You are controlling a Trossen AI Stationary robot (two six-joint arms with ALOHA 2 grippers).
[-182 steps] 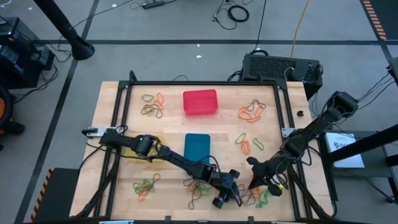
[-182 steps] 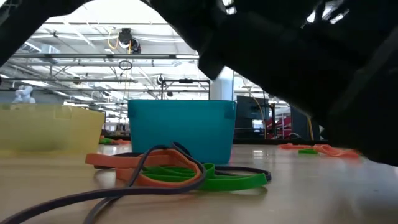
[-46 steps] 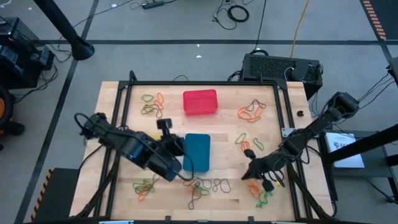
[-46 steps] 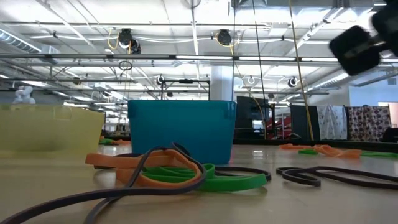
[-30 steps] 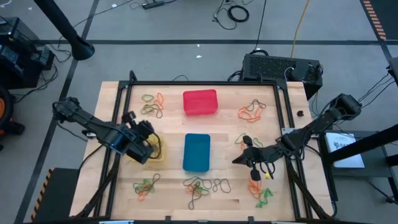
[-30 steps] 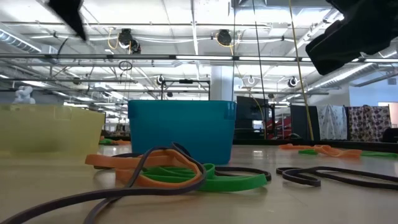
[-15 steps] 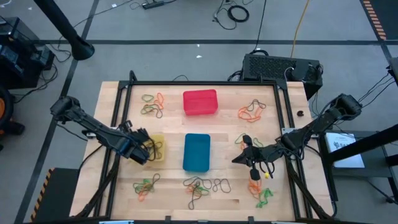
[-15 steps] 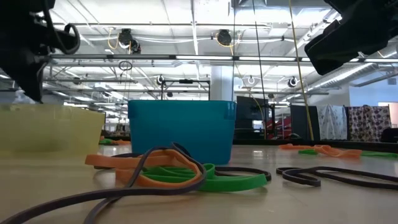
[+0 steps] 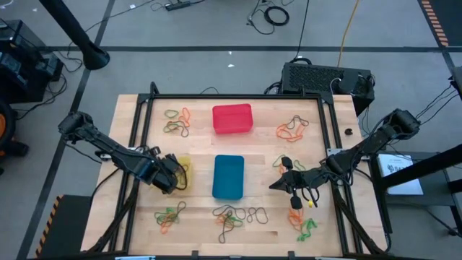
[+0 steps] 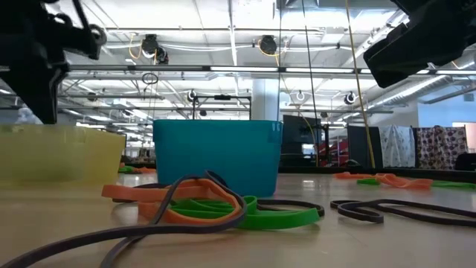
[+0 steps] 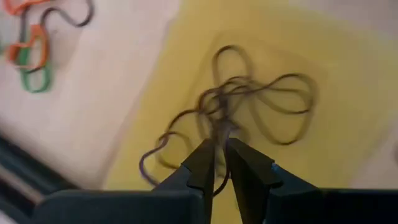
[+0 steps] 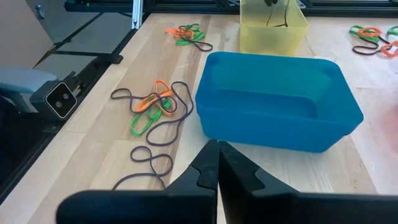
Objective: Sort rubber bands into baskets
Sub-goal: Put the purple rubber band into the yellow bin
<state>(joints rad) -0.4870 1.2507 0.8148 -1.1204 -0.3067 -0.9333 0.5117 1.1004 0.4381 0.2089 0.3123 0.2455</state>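
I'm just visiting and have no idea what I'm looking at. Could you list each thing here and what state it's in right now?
left gripper: over the yellow basket, fingers slightly parted
dark rubber bands: tangled, lying in the yellow basket
yellow basket: upright, holds dark bands
blue basket: upright, looks empty
red basket: upright
right gripper: shut, raised, facing the blue basket
loose rubber bands: scattered in clumps on the table

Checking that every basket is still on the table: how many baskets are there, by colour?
Red basket: 1
Blue basket: 1
Yellow basket: 1, partly under the left gripper, with dark rubber bands inside
Total: 3 baskets
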